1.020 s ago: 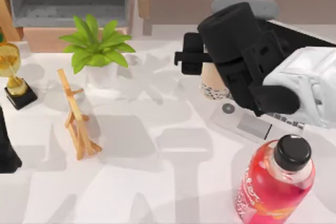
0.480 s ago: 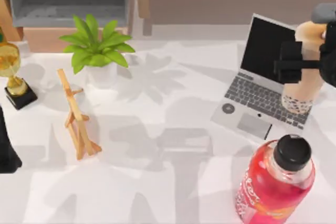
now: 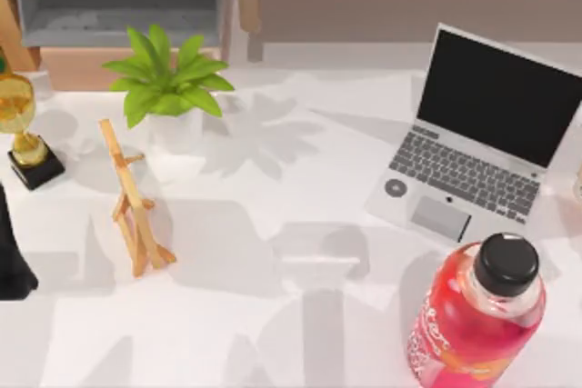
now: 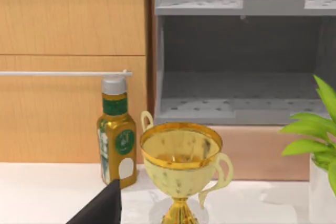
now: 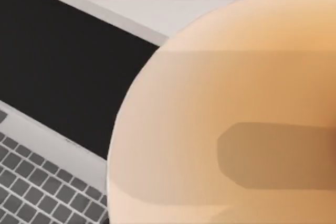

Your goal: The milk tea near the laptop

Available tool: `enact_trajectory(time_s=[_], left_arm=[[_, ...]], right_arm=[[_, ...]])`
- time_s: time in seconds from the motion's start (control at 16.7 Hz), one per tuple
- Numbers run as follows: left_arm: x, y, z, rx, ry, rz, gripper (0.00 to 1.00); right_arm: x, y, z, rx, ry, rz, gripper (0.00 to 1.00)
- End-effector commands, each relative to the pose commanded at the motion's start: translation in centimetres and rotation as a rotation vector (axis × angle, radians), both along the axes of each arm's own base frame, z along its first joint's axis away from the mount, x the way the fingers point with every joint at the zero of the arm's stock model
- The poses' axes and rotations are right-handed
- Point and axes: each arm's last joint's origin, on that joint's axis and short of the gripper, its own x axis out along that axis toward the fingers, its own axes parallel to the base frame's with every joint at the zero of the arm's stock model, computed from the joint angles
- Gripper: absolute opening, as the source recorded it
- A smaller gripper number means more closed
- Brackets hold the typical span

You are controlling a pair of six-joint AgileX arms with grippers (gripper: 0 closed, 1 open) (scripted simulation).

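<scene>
Where the laptop [image 5: 47, 108] sits, milk tea [image 5: 231, 124] looms beside it

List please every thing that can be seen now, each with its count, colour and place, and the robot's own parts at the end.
milk tea: one, peach-orange, very close before the right wrist camera, beside the laptop
laptop: one, silver with black screen, open, right side of the table
bottle: one, pink-red with black cap, near right corner
plant: one, green in a white pot, far left-centre
easel: one, small, wooden, left of centre
trophy: one, gold on a black base, far left
sauce bottle: one, gold-green with grey cap, behind the trophy
table: one, white
left arm: black, parked at the table's left edge
</scene>
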Motion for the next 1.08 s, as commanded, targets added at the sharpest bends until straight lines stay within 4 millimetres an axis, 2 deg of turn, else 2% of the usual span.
enact_trajectory(time_s=[0.3, 1.08], left_arm=[[0.0, 0.0, 0.0, 0.000, 0.000, 0.000, 1.00], [0.0, 0.0, 0.0, 0.000, 0.000, 0.000, 1.00]], right_arm=[[0.3, -2.7, 0.4, -0.011, -0.055, -0.011, 0.00], [0.3, -3.0, 1.1, -0.016, -0.123, -0.011, 0.00]])
